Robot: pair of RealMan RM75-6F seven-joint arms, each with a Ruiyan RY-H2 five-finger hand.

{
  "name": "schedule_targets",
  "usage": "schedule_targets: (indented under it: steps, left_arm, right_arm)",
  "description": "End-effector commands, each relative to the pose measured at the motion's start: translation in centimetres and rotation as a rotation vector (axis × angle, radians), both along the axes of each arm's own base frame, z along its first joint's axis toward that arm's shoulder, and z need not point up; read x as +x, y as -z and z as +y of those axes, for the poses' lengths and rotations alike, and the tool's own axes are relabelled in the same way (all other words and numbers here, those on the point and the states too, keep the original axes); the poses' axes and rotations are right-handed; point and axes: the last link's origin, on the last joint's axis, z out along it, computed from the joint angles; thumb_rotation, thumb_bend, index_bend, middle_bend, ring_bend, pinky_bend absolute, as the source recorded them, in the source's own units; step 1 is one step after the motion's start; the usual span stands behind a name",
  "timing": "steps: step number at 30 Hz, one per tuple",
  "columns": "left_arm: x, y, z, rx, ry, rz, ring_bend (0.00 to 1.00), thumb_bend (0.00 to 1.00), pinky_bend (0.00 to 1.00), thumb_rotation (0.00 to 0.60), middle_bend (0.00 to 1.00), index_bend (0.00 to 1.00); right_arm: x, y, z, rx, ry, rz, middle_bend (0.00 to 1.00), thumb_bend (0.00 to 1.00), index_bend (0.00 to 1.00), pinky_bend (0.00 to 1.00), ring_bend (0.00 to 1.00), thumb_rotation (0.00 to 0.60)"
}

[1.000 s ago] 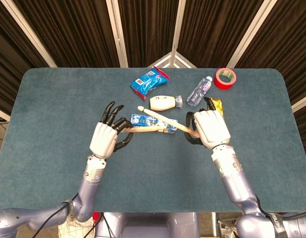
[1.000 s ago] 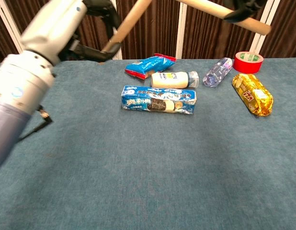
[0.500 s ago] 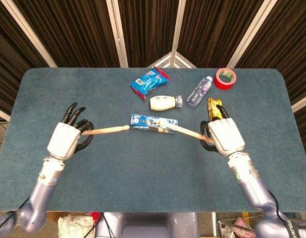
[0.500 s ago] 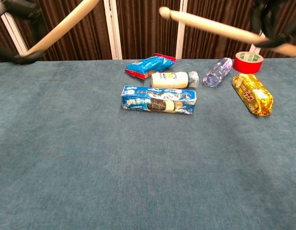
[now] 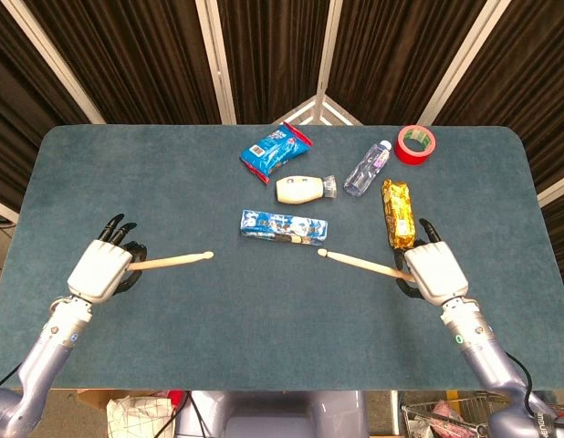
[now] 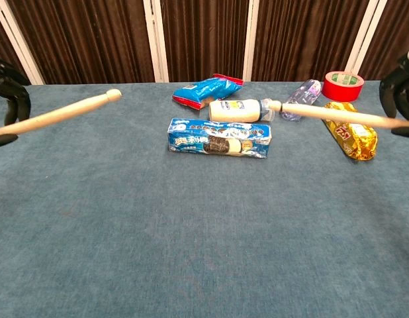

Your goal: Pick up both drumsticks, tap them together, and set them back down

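Each hand grips one pale wooden drumstick: left hand [image 5: 101, 271], right hand [image 5: 435, 273]. The sticks [image 5: 172, 262] [image 5: 362, 265] point inward, tips well apart. Setting them down on the table looks like what remains.

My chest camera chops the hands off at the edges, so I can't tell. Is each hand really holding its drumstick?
Observer: Yes for the left. In the head view the whole left hand shows, its fingers curled round the butt of the left drumstick.
Operator: And the other one?
Observer: The right hand grips the butt of the right drumstick too, close to the near end of the gold snack bar.
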Motion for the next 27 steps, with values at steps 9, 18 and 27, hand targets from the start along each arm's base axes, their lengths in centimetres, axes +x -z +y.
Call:
schedule_targets:
  steps: [9,18,27]
  left_arm:
    - [0.1,5.3,1.8,-0.057,0.007,0.166,0.16,0.5,0.08,0.6,0.59,0.58]
    - [0.4,9.1,2.5,-0.088,0.009,0.235,0.16,0.5,0.08,0.6,0.59,0.58]
    - [1.2,11.0,2.6,-0.103,0.032,0.268,0.15,0.49,0.07,0.6,0.55,0.55]
  right_arm:
    - [-1.6,1.3,-0.2,0.001,0.014,0.011,0.65,0.48,0.76,0.07,0.46,0.6]
    - [-2.4,1.4,0.1,-0.026,0.002,0.03,0.65,0.49,0.76,0.07,0.46,0.6]
    - [-2.5,1.4,-0.1,-0.017,-0.001,0.031,0.65,0.49,0.76,0.07,0.46,0.6]
